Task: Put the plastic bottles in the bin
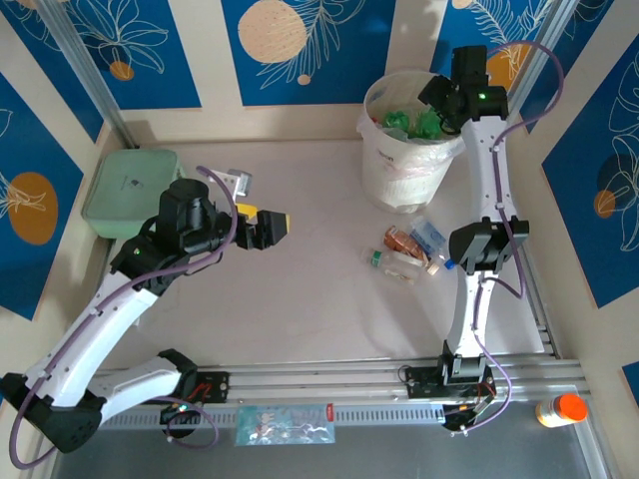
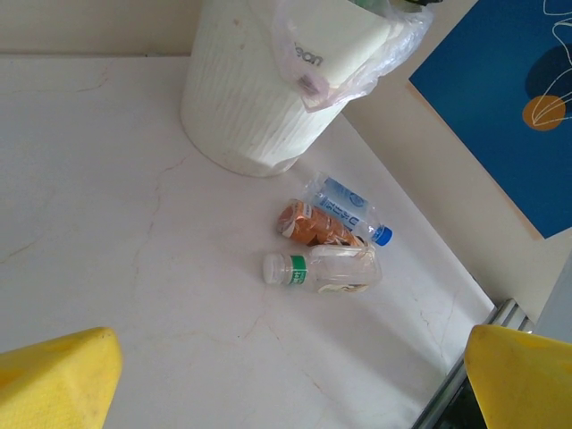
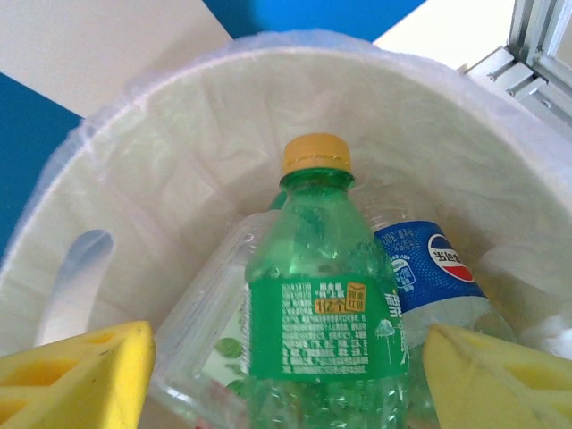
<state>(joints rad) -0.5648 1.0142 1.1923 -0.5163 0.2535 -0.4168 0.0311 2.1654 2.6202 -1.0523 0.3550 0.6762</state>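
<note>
The right claw (image 3: 288, 344) is released, its two blocky yellow fingers spread wider than the green bottle (image 3: 326, 295) that sits between them, with a gap showing on its left side. That bottle is down inside the bin (image 3: 179, 188). It is translucent, dimpled plastic with a green printed label and a ribbed yellow cap. Its long axis runs straight out from the claw, and the cap points away from it toward the far wall of the bin. Just right of the green bottle lies a blue-labelled bottle (image 3: 429, 259) of clear plastic, and just left of it a clear bottle (image 3: 201, 357), so three can be counted under this claw. The bin is round, white and smooth inside, lined with a thin, wrinkled, translucent bag (image 3: 116, 134). The left claw (image 2: 288, 357) is released too, its fingers wide apart with nothing between them, hovering over the pale, faintly veined bench (image 2: 134, 223). Ahead of this claw three more bottles lie on their sides, touching one another and near the ribbed outer wall of the bin. Nearest is a white-capped bottle (image 2: 326, 270), clear with a green band and its cap pointing left. Behind it is a crumpled orange-brown bottle (image 2: 317, 225). Farthest is a blue-capped bottle (image 2: 349, 204), set diagonally with its cap toward the right.
</note>
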